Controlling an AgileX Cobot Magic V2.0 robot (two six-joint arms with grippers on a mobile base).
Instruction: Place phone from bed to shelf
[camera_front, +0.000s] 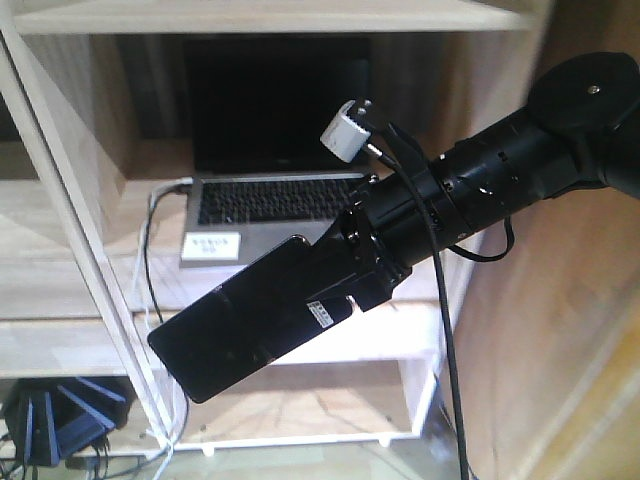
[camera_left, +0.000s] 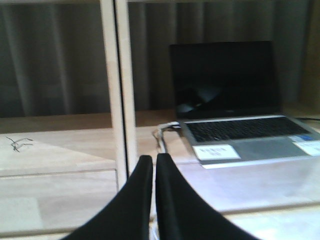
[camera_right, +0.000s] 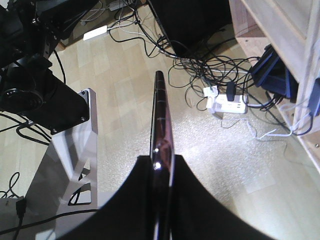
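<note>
The phone (camera_front: 240, 325), a glossy black slab with a small white sticker, hangs tilted in the air in front of the shelf (camera_front: 60, 200), its free end down-left. My right gripper (camera_front: 322, 282) is shut on its upper right end. In the right wrist view the phone (camera_right: 160, 110) is edge-on with a pinkish rim, clamped between the right gripper (camera_right: 162, 159) fingers above the floor. My left gripper (camera_left: 154, 159) is shut with nothing in it, facing the shelf upright (camera_left: 120, 90). The bed is out of view.
An open grey laptop (camera_front: 270, 200) with a white cable fills the middle cubby, also in the left wrist view as the laptop (camera_left: 240, 135). Blue items (camera_front: 60, 415) sit low on the left. A power strip (camera_right: 227, 102) and tangled cables (camera_right: 200, 70) lie on the floor.
</note>
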